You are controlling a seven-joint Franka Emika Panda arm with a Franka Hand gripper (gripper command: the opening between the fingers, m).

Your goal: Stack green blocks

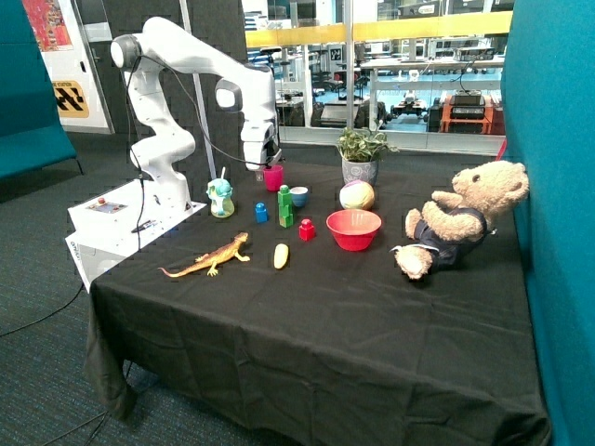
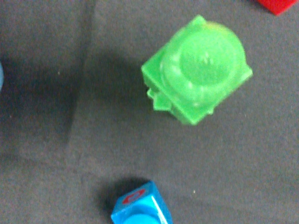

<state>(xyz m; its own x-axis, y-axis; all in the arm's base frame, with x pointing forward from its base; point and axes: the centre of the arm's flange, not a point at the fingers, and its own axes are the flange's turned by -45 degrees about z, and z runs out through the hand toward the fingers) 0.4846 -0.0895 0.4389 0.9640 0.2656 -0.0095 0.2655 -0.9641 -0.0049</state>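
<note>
1. Green blocks [image 1: 285,207], small bright-green plastic toy bricks with studded tops, stacked as one short column on the black tablecloth [image 1: 307,316], between the small blue plastic block [image 1: 261,213] at nine o'clock and the small red plastic block [image 1: 307,229] near four o'clock.
2. Likely light, stiff and smooth; probably prone to toppling if nudged. Best taken by two opposite flat side walls of the top brick, below the stud.
3. White arm's gripper [image 1: 264,163] raised above the table roughly over the column; spread or pressed together: cannot tell.
4. Outside view alone shows column height. Wrist view alone shows the round top stud [image 2: 203,63] from above and lower bricks slightly twisted out of line.
</note>
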